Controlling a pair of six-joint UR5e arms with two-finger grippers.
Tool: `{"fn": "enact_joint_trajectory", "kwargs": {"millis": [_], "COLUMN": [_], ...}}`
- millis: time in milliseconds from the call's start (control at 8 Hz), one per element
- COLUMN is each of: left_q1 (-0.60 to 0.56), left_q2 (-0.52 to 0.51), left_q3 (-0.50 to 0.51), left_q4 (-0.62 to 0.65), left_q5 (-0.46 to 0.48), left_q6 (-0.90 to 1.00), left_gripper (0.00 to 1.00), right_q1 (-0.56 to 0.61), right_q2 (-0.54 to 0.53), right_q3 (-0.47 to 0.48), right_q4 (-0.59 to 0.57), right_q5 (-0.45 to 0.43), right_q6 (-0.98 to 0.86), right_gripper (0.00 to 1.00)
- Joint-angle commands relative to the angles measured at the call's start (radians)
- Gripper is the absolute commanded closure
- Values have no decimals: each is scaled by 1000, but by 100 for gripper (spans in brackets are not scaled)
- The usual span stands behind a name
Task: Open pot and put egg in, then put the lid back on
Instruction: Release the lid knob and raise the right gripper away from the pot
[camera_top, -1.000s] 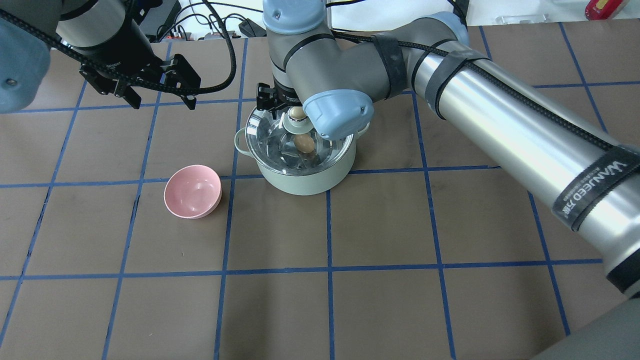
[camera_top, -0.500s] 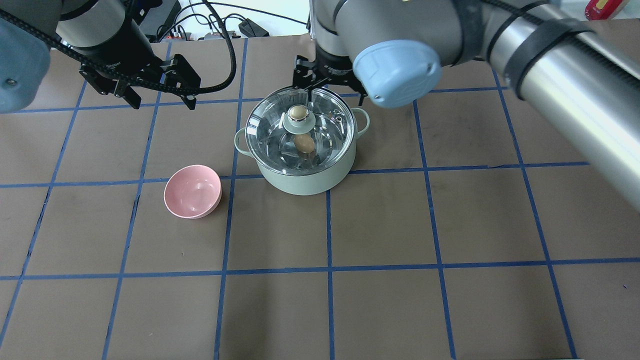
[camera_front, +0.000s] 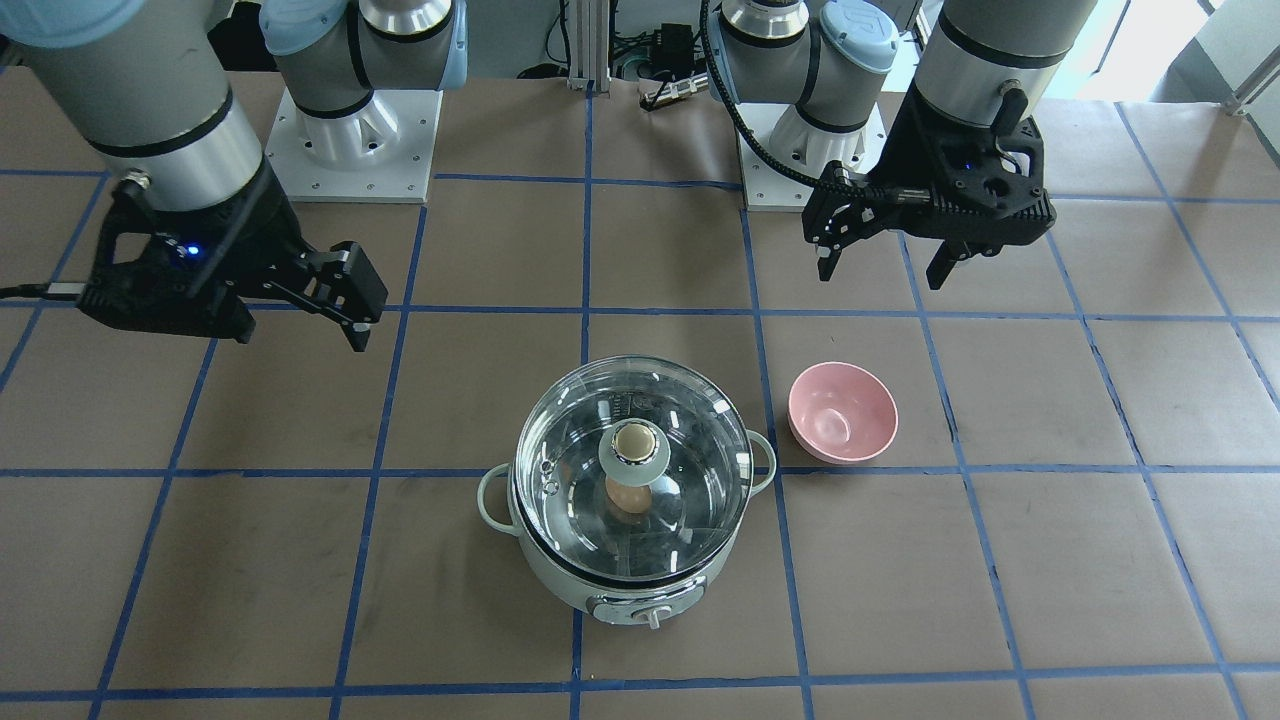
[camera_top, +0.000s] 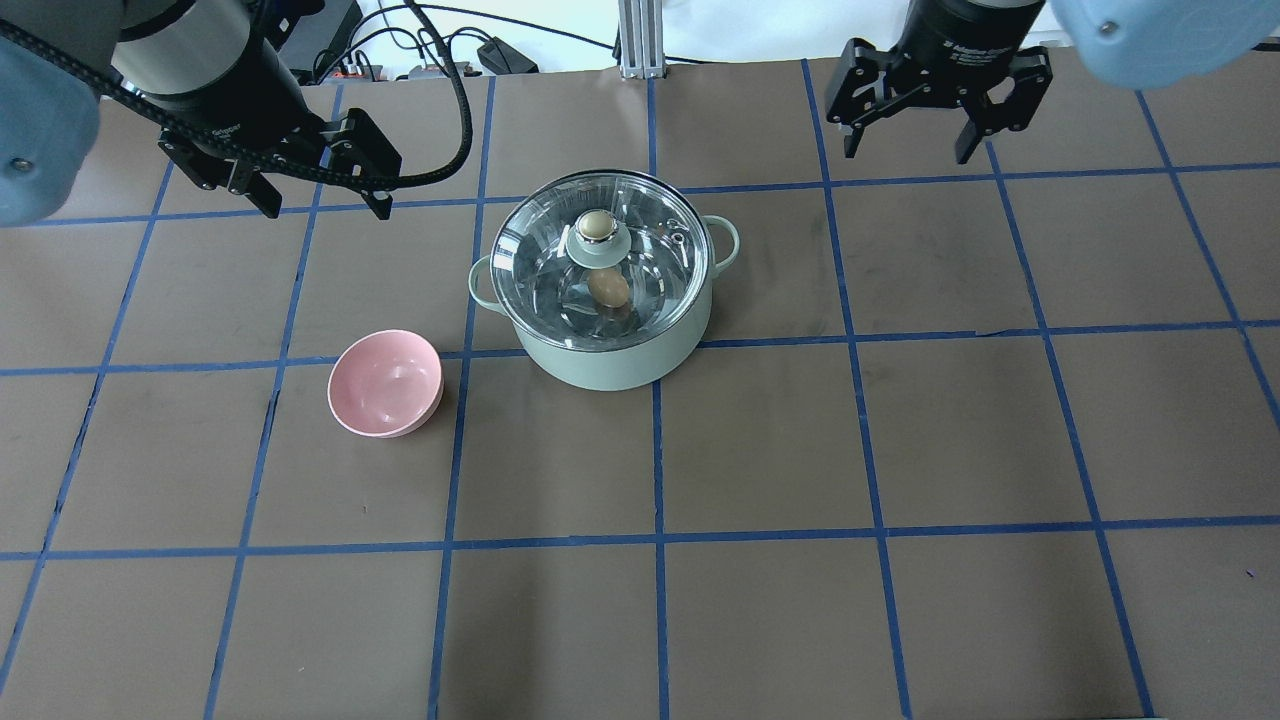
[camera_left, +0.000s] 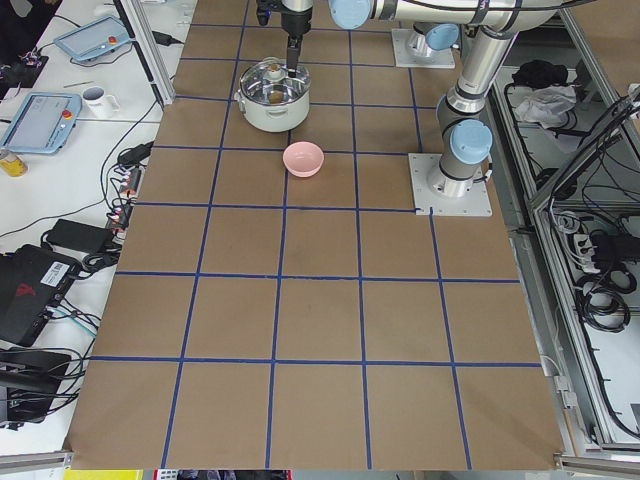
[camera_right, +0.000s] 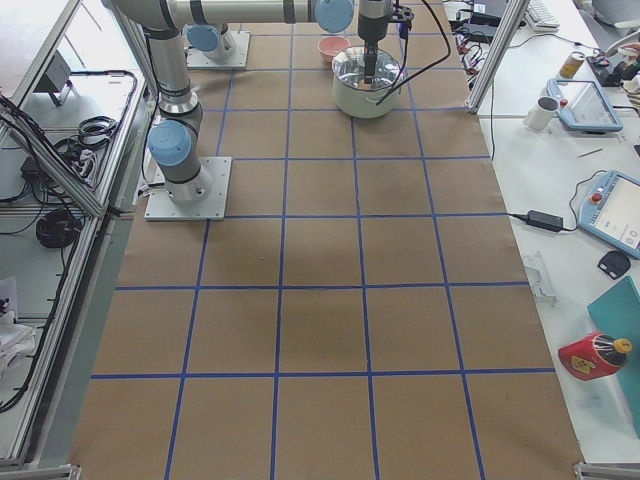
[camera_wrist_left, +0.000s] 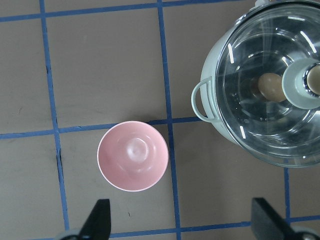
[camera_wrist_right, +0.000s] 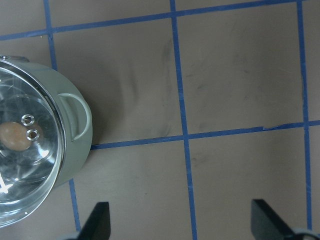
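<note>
Overhead exterior: egg (camera_top: 608, 288) inside pot (camera_top: 610, 365), lid (camera_top: 598, 240) seated; task appears complete. Left gripper (camera_top: 326, 200), right gripper (camera_top: 908, 150) both spread, empty.

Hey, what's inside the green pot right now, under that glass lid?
One tan egg lies on the shiny steel bottom of the pot, visible through the closed lid. The lid's knob and glare cover part of the floor, so anything there cannot be seen.
</note>
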Motion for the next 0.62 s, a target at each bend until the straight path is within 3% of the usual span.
{"fn": "enact_joint_trajectory", "kwargs": {"millis": [0,500], "left_q1": [0,0], "left_q2": [0,0], "left_q3": [0,0], "left_q4": [0,0], "left_q5": [0,0], "left_q6": [1,1], "left_gripper": [0,0], "right_q1": [-38,-36], "right_q2": [-30,-34], "right_q3": [14,34], "right_q4": [38,65], "right_q5": [-4,-4], "right_q6": [-27,-26], "right_gripper": [0,0]}}
